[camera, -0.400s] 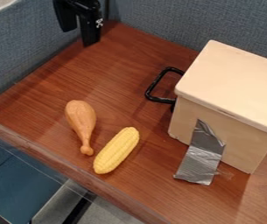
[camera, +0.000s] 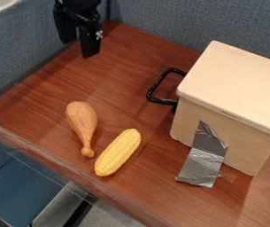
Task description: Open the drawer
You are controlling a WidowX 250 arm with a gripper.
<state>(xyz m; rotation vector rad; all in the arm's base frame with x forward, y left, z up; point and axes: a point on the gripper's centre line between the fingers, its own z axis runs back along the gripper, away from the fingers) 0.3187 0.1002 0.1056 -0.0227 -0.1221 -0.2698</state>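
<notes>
Wood tabletop (camera: 116,84): hand (camera: 80,47), 2 fingers spread, near upper-left edge, well apart from black handle (camera: 157,83).

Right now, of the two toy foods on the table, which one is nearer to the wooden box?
The corn, the yellow, bumpy one. The drumstick, brown and smooth, lies farther from the box.

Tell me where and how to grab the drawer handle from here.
I'd bring the gripper down from above onto the middle of the handle's long outer bar, one finger on each side. The black handle stands out from the wooden box as a loop, leaving a gap that the inner finger could probably enter.
</notes>
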